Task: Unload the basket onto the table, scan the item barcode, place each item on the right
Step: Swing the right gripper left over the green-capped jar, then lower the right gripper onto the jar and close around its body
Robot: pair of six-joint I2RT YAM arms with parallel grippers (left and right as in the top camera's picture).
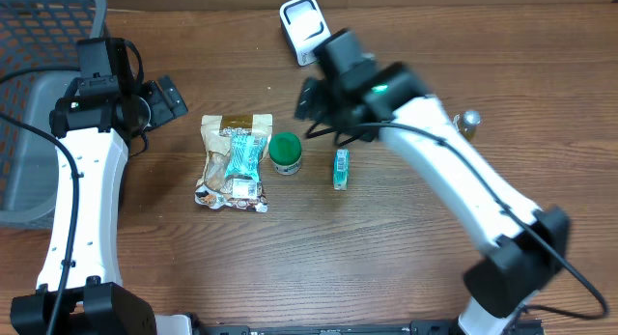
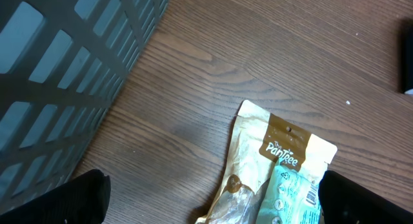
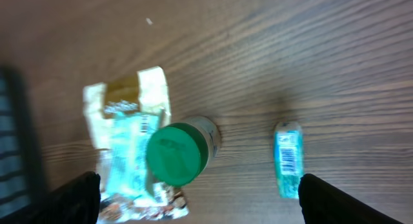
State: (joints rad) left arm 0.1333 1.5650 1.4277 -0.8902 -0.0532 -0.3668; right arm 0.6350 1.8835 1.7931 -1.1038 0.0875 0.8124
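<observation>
Right fingers [image 3: 335, 199] spread, empty, hover near jar [image 1: 285, 153], likely lining up a grab; jar stands on table [image 1: 386, 267], untouched. Left fingers [image 2: 58, 198] spread, idle left of jar; scanner [image 1: 302, 26] waits beyond jar.

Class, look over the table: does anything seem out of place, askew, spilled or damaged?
Only one oddity: the teal packet lies on top of the tan snack bag, so the two overlap, while the green-lidded jar and small teal box sit apart. Nothing looks spilled or torn.
</observation>
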